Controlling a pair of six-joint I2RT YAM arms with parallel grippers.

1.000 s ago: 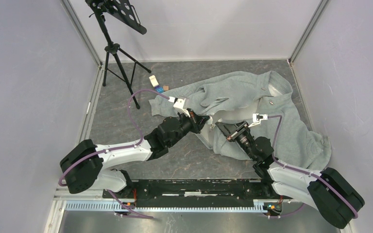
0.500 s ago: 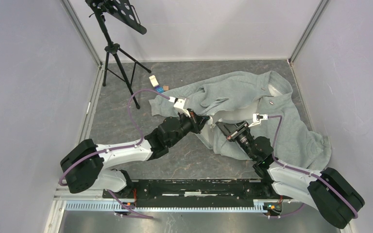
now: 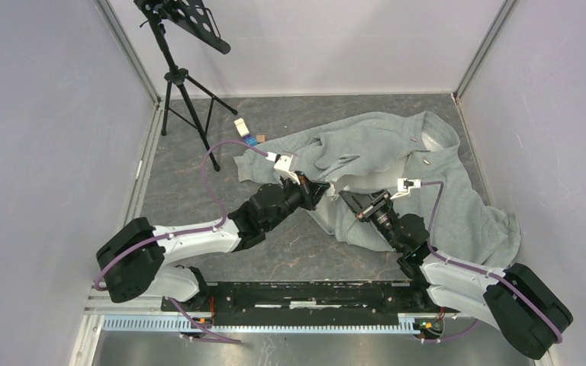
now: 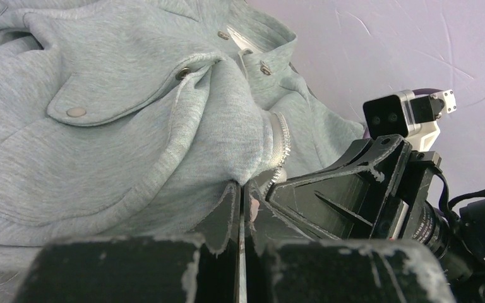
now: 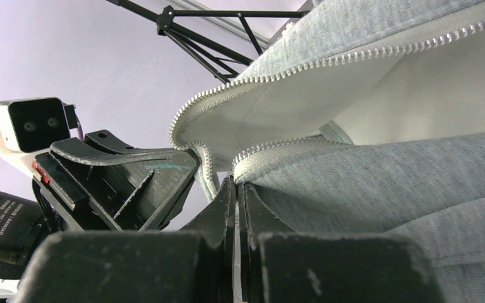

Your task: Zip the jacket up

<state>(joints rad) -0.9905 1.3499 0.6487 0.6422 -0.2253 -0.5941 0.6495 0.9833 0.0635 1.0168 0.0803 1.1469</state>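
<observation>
Grey-green fleece, big item: the large light grey-green fleece jacket (image 3: 435,179) lies rumpled on the dark grey mottled table (image 3: 191,191). It covers the centre and right of the far half, with the front open and white lining showing.

The left gripper (image 3: 325,187) and right gripper (image 3: 343,197) sit tip to tip at the jacket's near-centre edge, just beside each other.

Left wrist view: the left gripper (image 4: 240,189) has its jaws pressed together, pinching the lower end of the pale toothed zipper (image 4: 282,142). A pocket flap with a round metal snap (image 4: 76,112) lies to the left of it.

Right wrist view: the right gripper (image 5: 235,186) has its jaws clamped on the opposite zipper edge. Two tooth rows (image 5: 328,60) curve away above, unmeshed, with white lining between them.

A black tripod music stand (image 3: 179,76) stands in the far left corner, with one foot close to the jacket. A small white box (image 3: 242,126) lies near the jacket's left end.
</observation>
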